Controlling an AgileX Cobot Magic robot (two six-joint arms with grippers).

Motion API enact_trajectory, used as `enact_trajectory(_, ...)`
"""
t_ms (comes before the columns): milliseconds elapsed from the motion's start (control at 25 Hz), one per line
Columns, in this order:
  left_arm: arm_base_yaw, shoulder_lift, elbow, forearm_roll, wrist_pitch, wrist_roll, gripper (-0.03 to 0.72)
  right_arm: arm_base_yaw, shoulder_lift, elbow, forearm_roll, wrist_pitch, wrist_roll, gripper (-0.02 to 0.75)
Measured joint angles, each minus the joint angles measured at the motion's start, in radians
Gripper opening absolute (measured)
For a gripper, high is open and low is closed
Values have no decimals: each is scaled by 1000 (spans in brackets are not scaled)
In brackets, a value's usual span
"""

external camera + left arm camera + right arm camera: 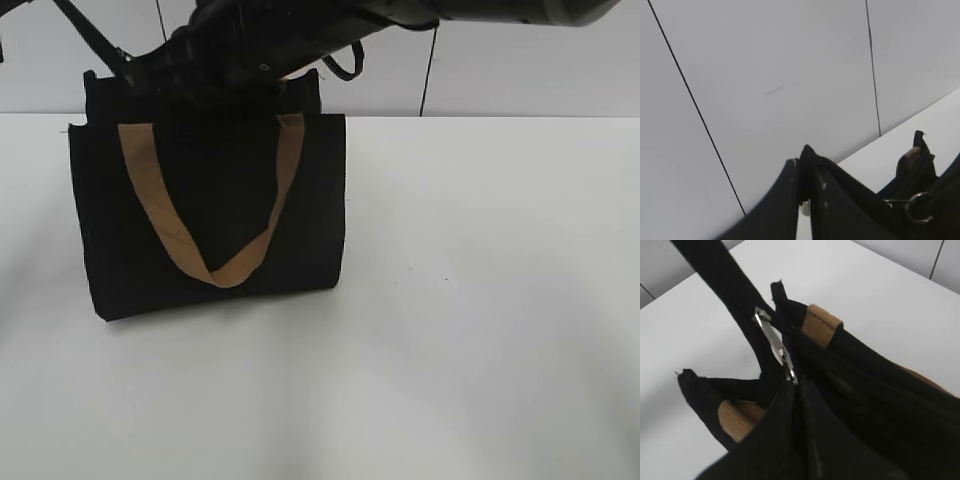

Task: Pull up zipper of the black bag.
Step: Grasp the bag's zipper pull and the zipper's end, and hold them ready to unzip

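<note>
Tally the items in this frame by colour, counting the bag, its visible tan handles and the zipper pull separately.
Black: 1, the black bag standing on the white table.
Tan-brown: 2, the front strap handle and the rear strap handle, whose end shows in the right wrist view.
Silver: 1, the zipper pull tab at the bag's top.
Total: 4.

You've got one black bag on the one white table. You see two tan strap ends beside the top, one silver zipper pull, and one metal ring. One tan handle loop shows out front.
</note>
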Motion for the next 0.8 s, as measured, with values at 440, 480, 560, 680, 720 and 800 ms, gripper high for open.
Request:
enact_trajectory(440,0,0,0,-7,2,2,14,-64,0,-2,-54,88,119,-15)
enact_trajectory(480,0,0,0,-11,2,2,14,-65,0,-2,-79,99,137,-15)
enact_trajectory(560,0,0,0,-21,5,2,14,-71,0,-1,-132,122,172,-15)
enact_trajectory(680,0,0,0,-23,6,2,14,-76,0,-1,-187,134,217,-15)
enact_trajectory(720,0,0,0,-23,6,2,14,-76,0,-1,-199,135,227,-15)
enact_trajectory(800,0,0,0,-21,15,2,14,-76,0,-1,-214,137,249,-15)
